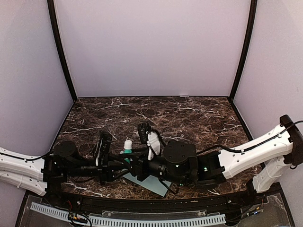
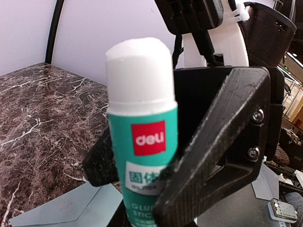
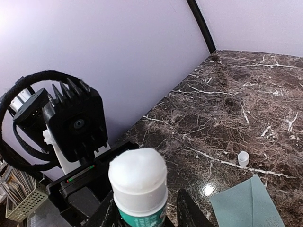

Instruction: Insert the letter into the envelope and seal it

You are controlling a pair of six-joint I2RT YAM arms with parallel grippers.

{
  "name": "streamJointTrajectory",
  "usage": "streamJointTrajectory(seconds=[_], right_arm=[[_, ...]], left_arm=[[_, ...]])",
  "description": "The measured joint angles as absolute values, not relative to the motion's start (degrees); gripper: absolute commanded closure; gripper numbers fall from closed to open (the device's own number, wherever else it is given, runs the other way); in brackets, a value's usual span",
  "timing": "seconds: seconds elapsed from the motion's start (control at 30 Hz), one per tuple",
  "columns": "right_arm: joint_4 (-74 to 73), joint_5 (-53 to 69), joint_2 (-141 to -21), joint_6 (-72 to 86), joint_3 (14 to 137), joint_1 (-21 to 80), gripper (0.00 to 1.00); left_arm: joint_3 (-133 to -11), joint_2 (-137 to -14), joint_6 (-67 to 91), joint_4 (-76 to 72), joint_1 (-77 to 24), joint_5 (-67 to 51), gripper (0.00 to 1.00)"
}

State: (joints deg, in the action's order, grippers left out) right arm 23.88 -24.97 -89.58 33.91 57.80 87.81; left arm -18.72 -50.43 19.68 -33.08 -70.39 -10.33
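Note:
A teal glue stick (image 2: pixel 142 142) with a white top and a red label stands upright in my left gripper (image 2: pixel 151 189), which is shut on its body. The same glue stick (image 1: pixel 127 146) shows near the table's front middle, between the two wrists. My right gripper (image 3: pixel 147 218) sits around the stick's (image 3: pixel 138 184) upper part, its right finger (image 3: pixel 189 213) a little apart from it. The pale teal envelope (image 1: pixel 150 184) lies flat on the marble under both arms; it is also the envelope (image 2: pixel 66 208) and envelope (image 3: pixel 251 203) in the wrist views. The letter is out of view.
A small white cap (image 3: pixel 243 158) lies on the dark marble table (image 1: pixel 189 113) beyond the envelope. Pale walls with black corner posts (image 1: pixel 61 52) close off the back and sides. Both arms crowd the front middle.

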Motion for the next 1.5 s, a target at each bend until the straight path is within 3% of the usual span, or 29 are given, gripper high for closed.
streamJointTrajectory(seconds=[0.17,0.5,0.97,1.0,1.03,1.07,1.17,1.33,1.5], right_arm=[[23.7,-26.9,-91.5,35.5,58.7,87.8,0.99],[27.7,-24.0,-90.6,34.6,55.0,87.7,1.00],[39.6,-2.5,-85.9,25.6,47.9,87.1,1.00],[40.0,-1.7,-85.9,25.4,47.9,87.1,0.93],[40.3,-0.8,-85.9,25.3,47.9,87.1,0.71],[40.4,-0.6,-85.9,25.3,47.9,87.1,0.58],[39.6,-1.1,-85.9,25.2,48.0,86.8,0.42],[36.8,-6.1,-85.8,26.4,48.4,86.5,0.41],[33.9,-14.0,-85.8,28.5,50.1,87.0,0.57]], left_arm=[[-18.7,-51.0,19.4,-32.4,-70.4,-8.5,0.96],[-18.7,-51.5,19.1,-31.6,-70.4,-10.9,0.96],[-18.7,-54.7,23.7,-42.5,-70.3,-32.9,0.96],[-18.7,-54.8,24.0,-43.2,-70.3,-34.0,0.96],[-18.7,-54.9,24.4,-43.7,-70.3,-34.8,0.96],[-18.7,-54.9,24.5,-44.0,-70.3,-35.1,0.96],[-18.7,-54.8,24.6,-44.1,-70.3,-35.4,0.96],[-18.7,-53.8,23.5,-42.5,-70.4,-29.3,0.98],[-18.7,-53.4,22.4,-39.3,-70.4,-17.9,0.99]])
